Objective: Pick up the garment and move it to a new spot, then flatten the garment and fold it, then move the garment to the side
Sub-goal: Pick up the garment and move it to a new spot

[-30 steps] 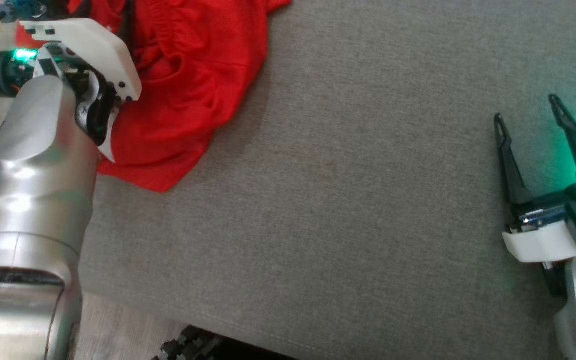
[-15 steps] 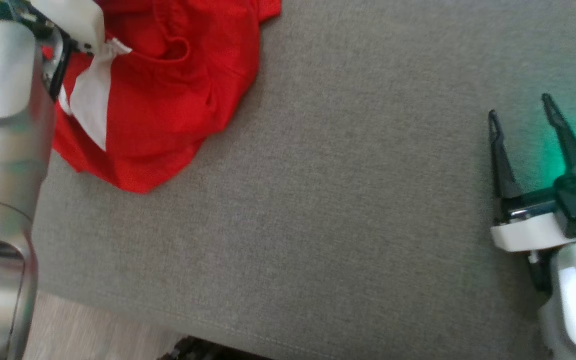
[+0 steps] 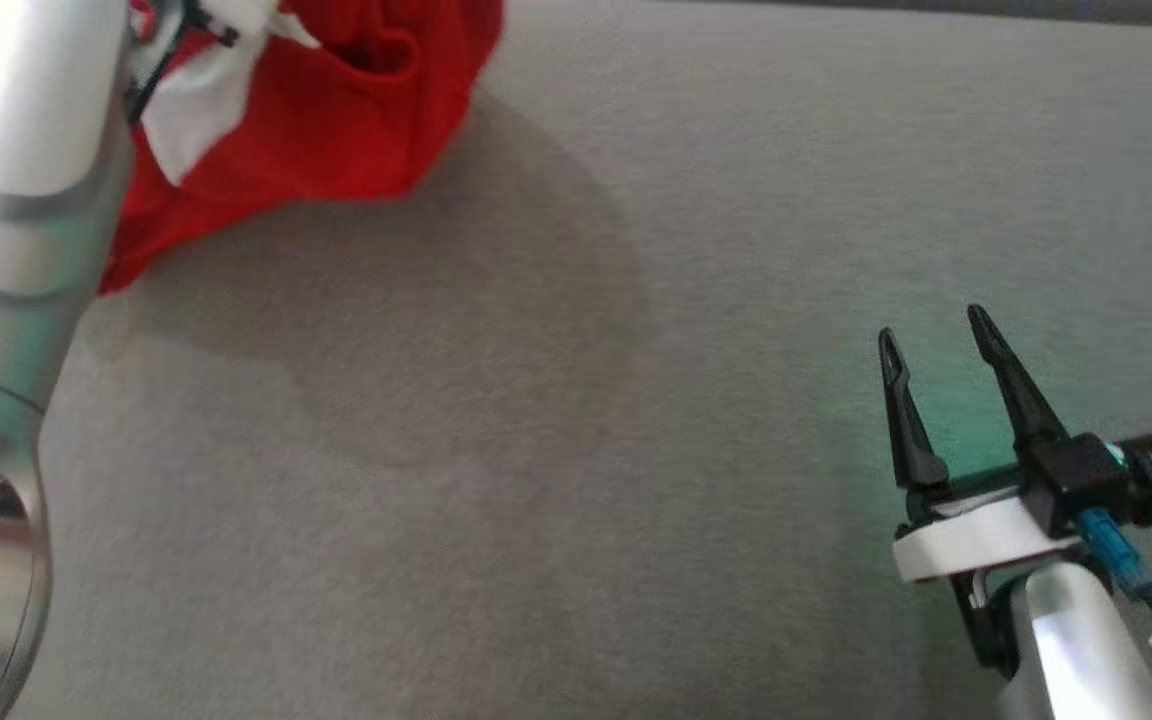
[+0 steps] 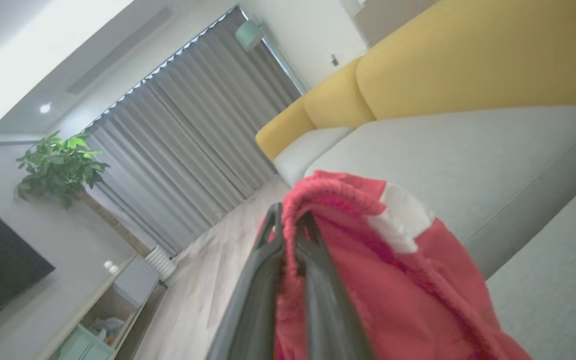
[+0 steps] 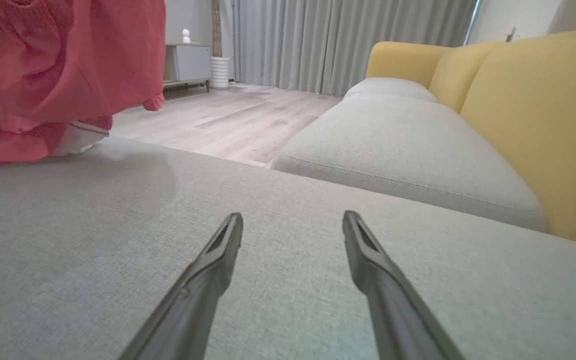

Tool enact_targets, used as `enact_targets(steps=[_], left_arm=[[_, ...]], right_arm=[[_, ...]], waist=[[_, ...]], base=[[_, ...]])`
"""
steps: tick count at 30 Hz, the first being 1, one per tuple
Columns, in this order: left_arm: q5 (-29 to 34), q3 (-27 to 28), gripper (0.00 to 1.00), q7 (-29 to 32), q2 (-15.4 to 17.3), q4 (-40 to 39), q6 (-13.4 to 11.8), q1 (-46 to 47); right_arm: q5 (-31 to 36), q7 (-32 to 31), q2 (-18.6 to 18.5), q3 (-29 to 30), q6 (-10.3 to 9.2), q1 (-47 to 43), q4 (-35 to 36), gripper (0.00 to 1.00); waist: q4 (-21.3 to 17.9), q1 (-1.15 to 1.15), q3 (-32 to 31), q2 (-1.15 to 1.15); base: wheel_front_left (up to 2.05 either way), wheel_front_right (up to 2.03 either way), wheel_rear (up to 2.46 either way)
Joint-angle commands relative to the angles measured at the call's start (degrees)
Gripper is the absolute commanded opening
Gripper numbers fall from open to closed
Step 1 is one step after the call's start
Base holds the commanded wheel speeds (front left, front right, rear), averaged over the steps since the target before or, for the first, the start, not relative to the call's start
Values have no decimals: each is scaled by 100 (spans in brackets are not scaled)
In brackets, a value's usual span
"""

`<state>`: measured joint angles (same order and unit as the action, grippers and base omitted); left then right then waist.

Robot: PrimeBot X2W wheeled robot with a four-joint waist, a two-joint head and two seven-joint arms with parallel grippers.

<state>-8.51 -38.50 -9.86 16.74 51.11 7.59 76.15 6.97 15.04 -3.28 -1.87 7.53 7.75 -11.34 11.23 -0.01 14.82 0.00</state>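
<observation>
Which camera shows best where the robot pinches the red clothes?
Left wrist view: close up, the left gripper is shut on the red garment's ribbed edge. The head view shows it bunched beside the arm; the right wrist view, its lower folds.

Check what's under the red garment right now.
Grey cushion, shadowed by the red garment. Where its lowest folds hang toward the cushion, fabric covers whatever lies beneath; I cannot tell whether they touch.

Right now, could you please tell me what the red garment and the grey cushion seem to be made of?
Red garment: likely a thin, soft knit fabric, matte; it drapes and bunches in loose folds. Grey cushion: apparently woven upholstery cloth, matte; a fine, even weave texture shows across its surface.
</observation>
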Motion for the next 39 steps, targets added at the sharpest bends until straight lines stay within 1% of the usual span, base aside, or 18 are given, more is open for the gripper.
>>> enact_targets(steps=[1,7,10,12,16,20,23,24,25,26,30,32,35,36,39], left_arm=[[-251,-125,0,117,333,-444,-11,470],[-1151,-904,0,632,478,-1493,-11,553],[-1602,-971,0,732,432,-1925,-11,347],[-1836,-971,0,783,284,-2132,-17,42],[-2074,-1238,0,802,-67,-2393,-83,-787],[-2189,-1594,0,576,-388,-2282,-226,-1829],[-2260,-1828,0,315,-621,-2058,-330,-2572],[-2289,-1868,25,210,-700,-1962,-391,-2789],[-2338,-1866,86,89,-779,-1862,-473,-2986],[-2381,-1860,100,-22,-853,-1762,-552,-3161],[-2413,-1745,100,-418,-1006,-1646,-822,-3681],[-2376,-1562,100,-493,-1007,-1761,-1021,-3929],[-2218,-1054,100,-509,-941,-2348,-1316,-4410],[-2149,-905,100,-510,-911,-2531,-1376,-4596],[-1971,-549,100,-512,-804,-2909,-1432,-5053]], right_arm=[[-207,-4,35,-189,-4,-43,156,100],[-677,-4,38,-295,-4,-106,295,100],[-814,-4,39,-324,-4,-108,367,100],[-881,-4,39,-317,-4,-108,416,100],[-990,-4,39,-295,-4,-105,481,100],[-1106,-4,40,-339,-4,-83,568,100],[-1173,-4,40,-304,-4,-82,649,100],[-1171,-4,40,-284,-4,-93,679,100],[-1162,-4,40,-263,-4,-109,700,100],[-1142,-4,40,-244,-4,-130,714,100],[-1019,-4,40,-121,-4,-232,767,100],[-956,-4,40,-61,-4,-286,779,100],[-891,-4,40,44,-4,-376,778,100],[-876,-4,40,94,-4,-414,771,100],[-830,-4,40,156,-4,-522,740,100]], waist=[[-686,1,-558,0],[-1396,1,-710,0],[-1738,1,-651,0],[-1915,1,-579,0],[-2152,1,-366,0],[-2314,1,-162,0],[-2311,1,-17,0],[-2285,1,17,0],[-2248,1,35,0],[-2202,1,38,0],[-1881,1,-101,0],[-1677,1,-224,0],[-1358,1,-416,0],[-1242,1,-489,0],[-1011,1,-659,0]], base=[[0,0,0],[0,0,0],[0,0,0],[0,0,0],[0,0,0],[0,0,0],[0,0,0],[0,0,0],[0,0,0],[0,0,0],[0,0,0],[0,0,0],[0,0,0],[0,0,0],[0,0,0]])
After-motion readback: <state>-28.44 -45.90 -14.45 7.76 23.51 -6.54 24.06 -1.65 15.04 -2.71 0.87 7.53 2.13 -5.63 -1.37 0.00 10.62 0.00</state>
